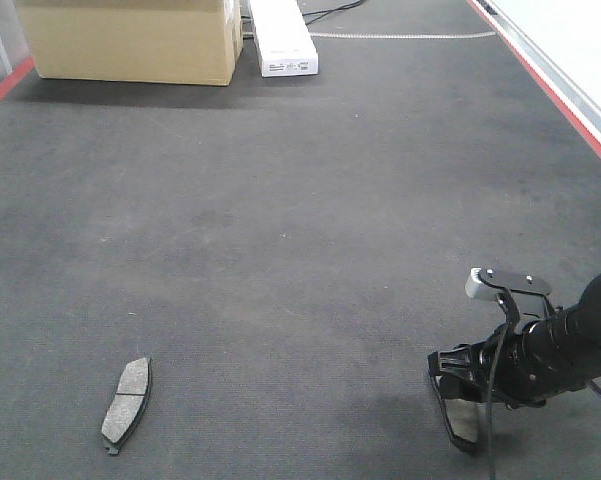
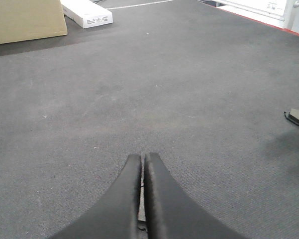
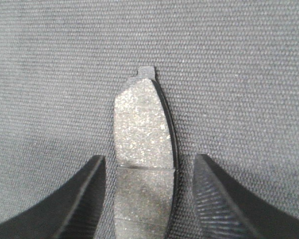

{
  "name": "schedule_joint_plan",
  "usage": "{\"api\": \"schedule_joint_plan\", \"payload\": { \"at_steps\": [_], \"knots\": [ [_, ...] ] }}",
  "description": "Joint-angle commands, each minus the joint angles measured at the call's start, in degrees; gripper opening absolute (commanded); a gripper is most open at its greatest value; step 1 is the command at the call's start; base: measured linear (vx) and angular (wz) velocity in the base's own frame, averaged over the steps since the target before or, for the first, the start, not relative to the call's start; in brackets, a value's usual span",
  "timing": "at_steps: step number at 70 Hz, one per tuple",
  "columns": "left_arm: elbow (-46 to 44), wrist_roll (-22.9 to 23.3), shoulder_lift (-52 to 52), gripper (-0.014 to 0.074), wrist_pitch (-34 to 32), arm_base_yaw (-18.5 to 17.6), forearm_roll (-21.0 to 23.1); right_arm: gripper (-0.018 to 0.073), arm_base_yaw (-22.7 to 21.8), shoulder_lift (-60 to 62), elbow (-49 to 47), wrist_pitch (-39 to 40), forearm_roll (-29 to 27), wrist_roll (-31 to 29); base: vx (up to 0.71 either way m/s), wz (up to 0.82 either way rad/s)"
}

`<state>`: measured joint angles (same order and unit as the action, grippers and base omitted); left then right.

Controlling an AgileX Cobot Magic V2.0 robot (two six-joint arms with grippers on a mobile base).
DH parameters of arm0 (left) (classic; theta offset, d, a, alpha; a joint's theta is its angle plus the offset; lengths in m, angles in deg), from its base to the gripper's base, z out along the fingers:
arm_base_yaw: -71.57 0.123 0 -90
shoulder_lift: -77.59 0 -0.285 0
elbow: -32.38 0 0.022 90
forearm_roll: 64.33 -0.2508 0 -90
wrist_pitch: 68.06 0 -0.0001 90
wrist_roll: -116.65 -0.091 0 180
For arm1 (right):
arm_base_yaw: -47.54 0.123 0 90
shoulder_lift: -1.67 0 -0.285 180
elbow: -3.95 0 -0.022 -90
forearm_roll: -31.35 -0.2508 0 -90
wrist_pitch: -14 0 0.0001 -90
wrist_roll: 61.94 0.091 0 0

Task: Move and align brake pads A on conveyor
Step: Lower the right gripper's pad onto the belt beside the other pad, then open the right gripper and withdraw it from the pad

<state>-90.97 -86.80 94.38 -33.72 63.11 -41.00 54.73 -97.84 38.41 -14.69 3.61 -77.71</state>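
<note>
Two small flat curved dark-grey brake pads can be counted on the wide dark-grey felt-like conveyor belt (image 1: 280, 250). In the front view the first brake pad (image 1: 127, 403) lies alone at 7 o'clock, flat on the belt, its groove across the middle. The second brake pad (image 3: 142, 124) lies flat at 5 o'clock, under the right gripper (image 3: 149, 159). Its one visible end tab points to 12 o'clock in the right wrist view.

The right gripper stands wide apart and astride this pad. One black finger (image 3: 84, 199) is at 8 o'clock and the other at 4 o'clock, with a strip of bare belt showing between each finger and the pad, so it grasps nothing. The left gripper (image 2: 143, 199) shows only in its own wrist view, with its two black fingers pressed together and nothing between them.

Two red edge strips (image 1: 550, 90) border the belt, at 10 and 2 o'clock. One tan cardboard box (image 1: 130, 40) sits at 11 o'clock. Just beside it at 12 o'clock lies one long white carton (image 1: 283, 38), whose end label carries print too small to read.
</note>
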Motion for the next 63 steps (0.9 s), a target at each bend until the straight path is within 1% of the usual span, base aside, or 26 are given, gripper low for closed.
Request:
{"api": "schedule_joint_plan", "payload": {
  "at_steps": [1, 12, 22, 35, 43, 47, 51, 55, 56, 59, 63],
  "knots": [
    [-1.26, 0.04, 0.63, -0.0006, -3.38, -0.37, 1.05, 0.0398, 0.03, 2.49, -1.53, 0.71, -0.74, -0.71, 0.0, 0.0],
    [-1.26, 0.04, 0.63, -0.0006, -3.38, -0.37, 1.05, 0.0373, 0.03, 6.33, -1.37, -1.13, -0.29, -0.86, 0.0, 0.0],
    [-1.26, 0.04, 0.63, -0.0006, -3.38, -0.37, 1.05, 0.0312, 0.03, 13.38, 0.26, -0.8, 1.25, -0.86, 0.0, 0.0],
    [-1.26, 0.04, 0.63, -0.0006, -3.38, -0.37, 1.05, 0.0127, 0.03, 26.39, 4.41, 0.14, 3.77, -1.59, 0.0, 0.0],
    [-1.26, 0.04, 0.63, -0.0006, -3.38, -0.37, 1.05, -0.0015, 0.03, 35.22, 6.75, 0.03, 3.95, -3.15, 0.0, 0.0],
    [-1.26, 0.04, 0.63, -0.0006, -3.33, -0.37, 1.05, -0.001, 0.03, 39.86, 7.58, -0.2, 4.57, -3.61, 0.0, 0.0],
    [-1.26, 0.04, 0.63, -0.0006, -3.33, -0.37, 1.05, -0.0001, 0.03, 43.84, 8.46, -0.76, 7.3, -3.49, 0.0, 0.0],
    [-1.26, 0.04, 0.63, -0.0006, -3.33, -0.37, 1.05, -0.0001, 0.03, 47.86, 8.94, -1.96, 10.93, -1.99, 0.0, 0.0],
    [-1.26, 0.04, 0.63, -0.0006, -3.33, -0.37, 1.05, -0.0001, 0.03, 49.28, 8.95, -2.62, 12.88, -0.97, 0.0, 0.0],
    [-1.26, 0.04, 0.63, -0.0006, -3.33, -0.37, 1.05, -0.0001, 0.03, 52.15, 8.95, -4.05, 16.3, 2.08, 0.0, 0.0],
    [-1.26, 0.04, 0.63, -0.0006, -3.33, -0.37, 1.05, -0.0001, 0.03, 55.86, 8.95, -5.24, 22.3, 7.7, 0.0, 0.0]
  ]
}}
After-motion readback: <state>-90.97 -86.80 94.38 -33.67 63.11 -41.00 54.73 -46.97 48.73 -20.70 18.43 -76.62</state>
